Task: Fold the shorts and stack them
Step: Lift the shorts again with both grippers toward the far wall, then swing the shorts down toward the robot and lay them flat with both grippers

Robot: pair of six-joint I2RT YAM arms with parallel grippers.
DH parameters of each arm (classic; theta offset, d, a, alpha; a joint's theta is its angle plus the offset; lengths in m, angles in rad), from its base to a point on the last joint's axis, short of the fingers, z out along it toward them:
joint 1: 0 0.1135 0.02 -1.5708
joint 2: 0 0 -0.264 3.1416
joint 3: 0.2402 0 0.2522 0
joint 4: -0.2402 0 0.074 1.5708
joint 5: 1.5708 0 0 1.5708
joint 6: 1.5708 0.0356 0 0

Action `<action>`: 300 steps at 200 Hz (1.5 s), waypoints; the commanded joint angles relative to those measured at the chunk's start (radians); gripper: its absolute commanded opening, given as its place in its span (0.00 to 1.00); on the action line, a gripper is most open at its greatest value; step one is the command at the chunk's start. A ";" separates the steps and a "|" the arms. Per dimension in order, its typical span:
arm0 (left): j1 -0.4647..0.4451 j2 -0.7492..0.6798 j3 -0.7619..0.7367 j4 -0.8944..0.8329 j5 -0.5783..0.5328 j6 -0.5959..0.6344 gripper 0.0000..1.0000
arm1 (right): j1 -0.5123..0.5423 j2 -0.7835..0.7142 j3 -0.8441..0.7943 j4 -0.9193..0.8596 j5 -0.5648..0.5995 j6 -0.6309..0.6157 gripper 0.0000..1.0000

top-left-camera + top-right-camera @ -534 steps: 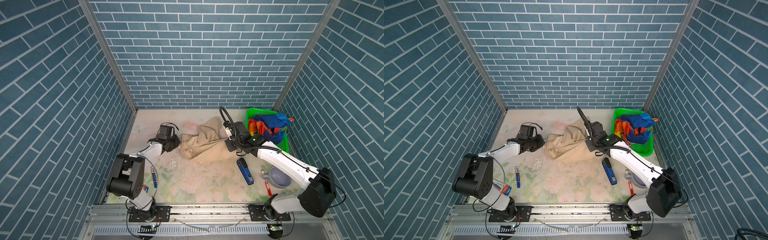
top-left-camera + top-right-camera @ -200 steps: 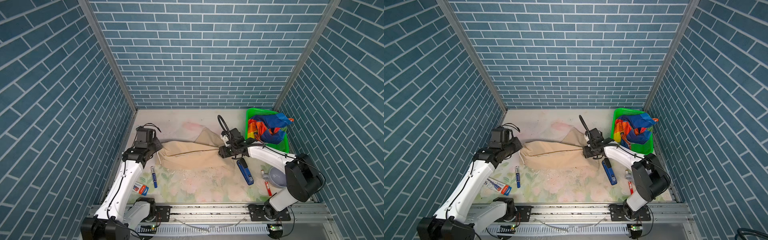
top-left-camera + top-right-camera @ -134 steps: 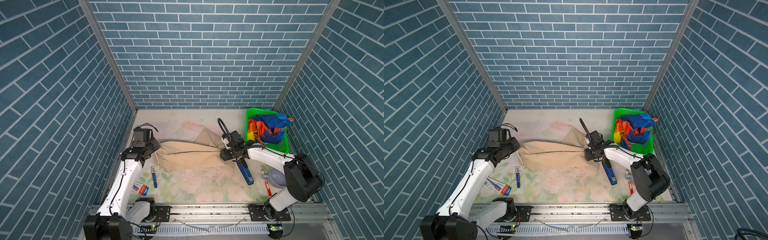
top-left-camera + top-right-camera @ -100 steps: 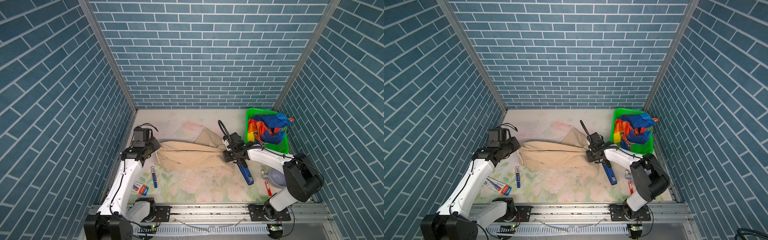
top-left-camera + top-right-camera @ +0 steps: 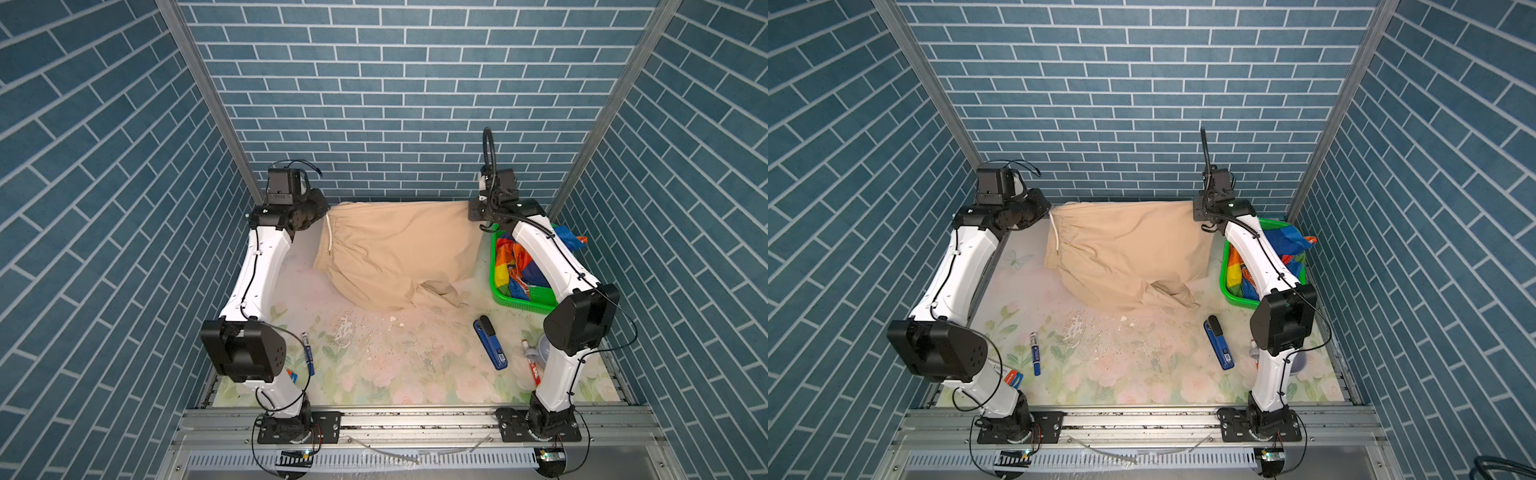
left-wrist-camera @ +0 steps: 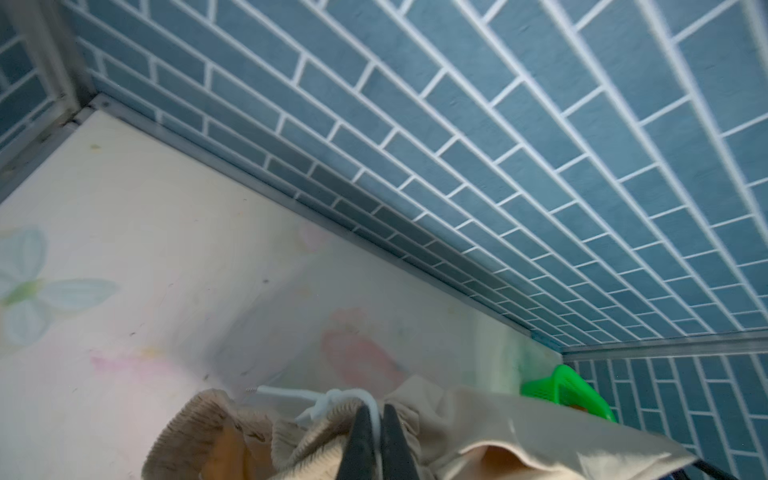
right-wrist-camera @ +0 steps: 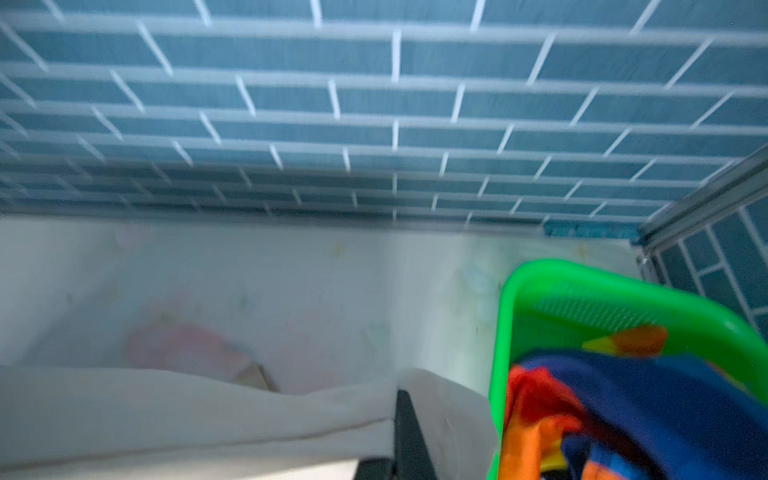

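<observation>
No text, brand, number or sign can be read in any view. A few things on the pale floral table mat (image 5: 395, 374) carry print too small or too blurred to make out. A flat blue plastic stapler-shaped object (image 5: 490, 343) has a small white label near its lower end, seen in both top views (image 5: 1219, 344), with tiny dark marks on it. A slim blue marker pen (image 5: 1036, 353) has a pale printed band along its barrel. A red, white and blue tube (image 5: 1013, 379), half hidden by a robot arm (image 5: 963, 257), shows lettering that cannot be read.
</observation>
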 commanded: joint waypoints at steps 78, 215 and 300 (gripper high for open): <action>0.031 0.248 0.805 -0.051 0.143 -0.095 0.00 | -0.045 0.028 0.463 0.202 -0.059 0.077 0.00; 0.127 -1.041 -1.010 0.075 0.166 -0.027 0.00 | 0.027 -1.311 -1.381 0.288 -0.068 0.441 0.00; 0.084 -1.744 -1.512 -0.398 0.208 -0.274 0.00 | 0.027 -1.582 -1.458 -0.100 0.053 0.441 0.00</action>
